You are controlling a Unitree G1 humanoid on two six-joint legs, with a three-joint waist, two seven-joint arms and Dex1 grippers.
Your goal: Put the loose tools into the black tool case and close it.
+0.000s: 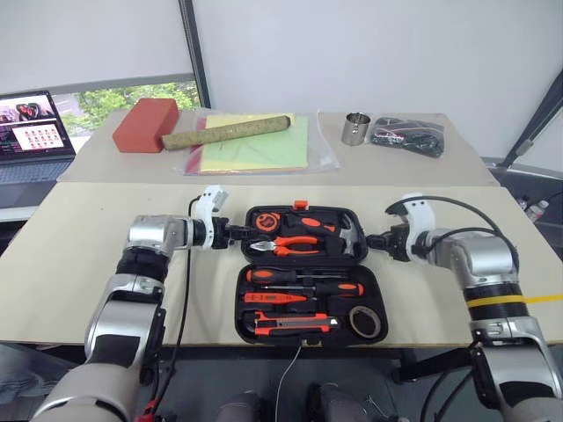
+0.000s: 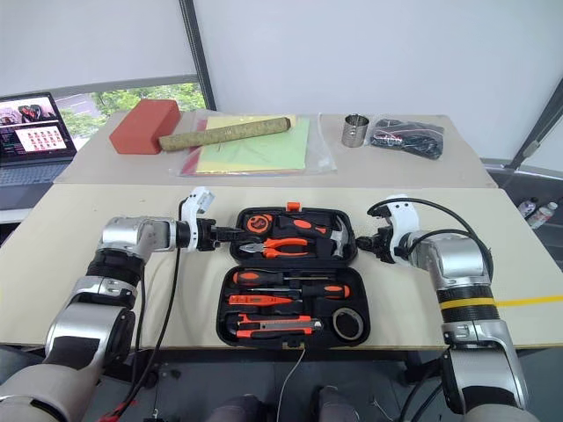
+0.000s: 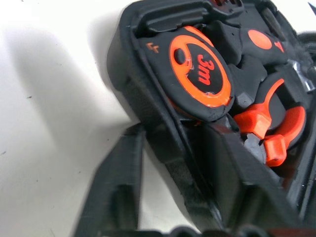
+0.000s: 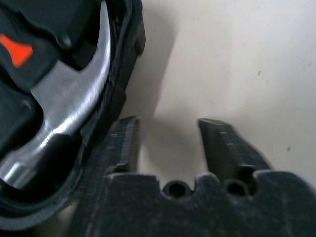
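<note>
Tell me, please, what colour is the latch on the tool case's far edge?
Orange: the latch on the black tool case shows best in the left eye view.

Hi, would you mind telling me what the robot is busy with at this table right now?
The rounded black plastic tool case lies open on the beige table, with the screwdrivers, utility knife and grey tape roll already in its near half. The left end effector sits at the far half's left edge, and the right end effector, fingers apart, at its right edge. The case is not yet closed.

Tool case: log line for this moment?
tool case: open, tools seated | left gripper: at lid's left edge | right gripper: open, at lid's right edge
</note>
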